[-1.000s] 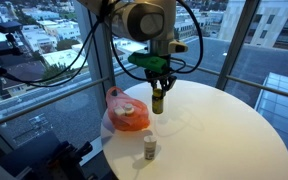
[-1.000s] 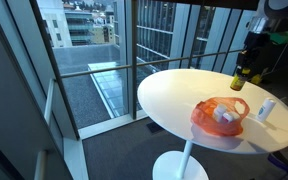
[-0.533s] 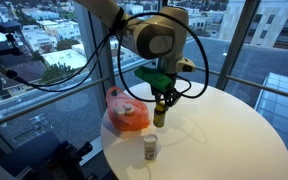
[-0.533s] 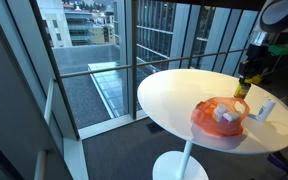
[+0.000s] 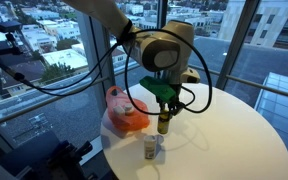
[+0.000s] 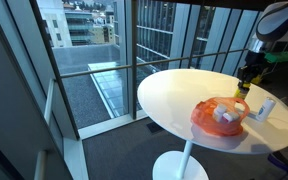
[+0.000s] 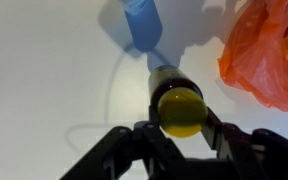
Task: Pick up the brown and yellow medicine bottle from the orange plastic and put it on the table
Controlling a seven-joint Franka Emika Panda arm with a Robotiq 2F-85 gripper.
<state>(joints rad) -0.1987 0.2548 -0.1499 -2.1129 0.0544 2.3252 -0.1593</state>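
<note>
Here the gripper (image 5: 163, 106) is pinching the brown medicine bottle (image 5: 163, 122) just under its yellow cap (image 7: 180, 110), holding it upright. The bottle is hanging close over the white round surface (image 5: 234, 130), just beside the orange plastic (image 5: 127, 114) and near a small white bottle (image 5: 150, 148).

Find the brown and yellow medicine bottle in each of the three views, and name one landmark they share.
In an exterior view: medicine bottle at centre, right of the orange plastic.
In an exterior view: medicine bottle at far right, beyond the orange plastic.
Wrist view: medicine bottle at centre, orange plastic upper right.
Shared landmark: the orange plastic.
</note>
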